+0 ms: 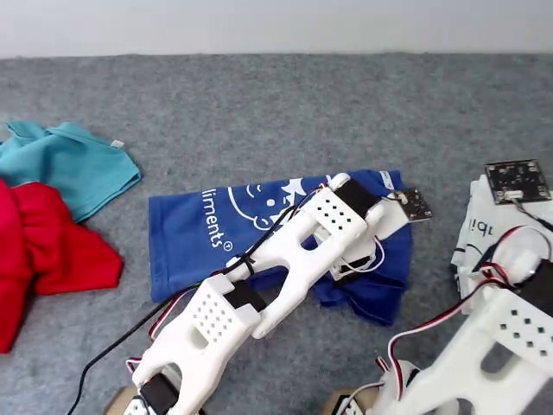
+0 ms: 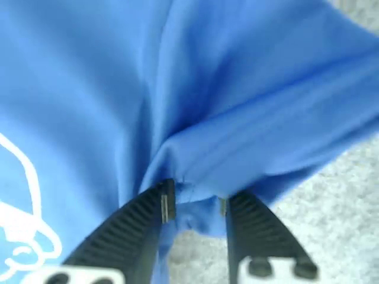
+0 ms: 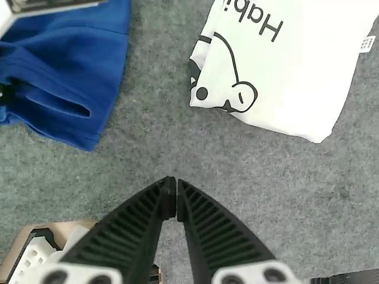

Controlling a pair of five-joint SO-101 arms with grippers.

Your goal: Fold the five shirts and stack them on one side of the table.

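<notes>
Left pincer is part open at the blue shirt (length laid sideways across the table); right pincer is shut, empty, nearby.

The left arm lies across the blue shirt and hides its middle and a part of its white print. At 9 o'clock the picture's edge cuts off the red shirt and the teal shirt. At 3 o'clock the white shirt is partly hidden under the right arm and cut by the edge. In the left wrist view the blue cloth is blurred.
</notes>
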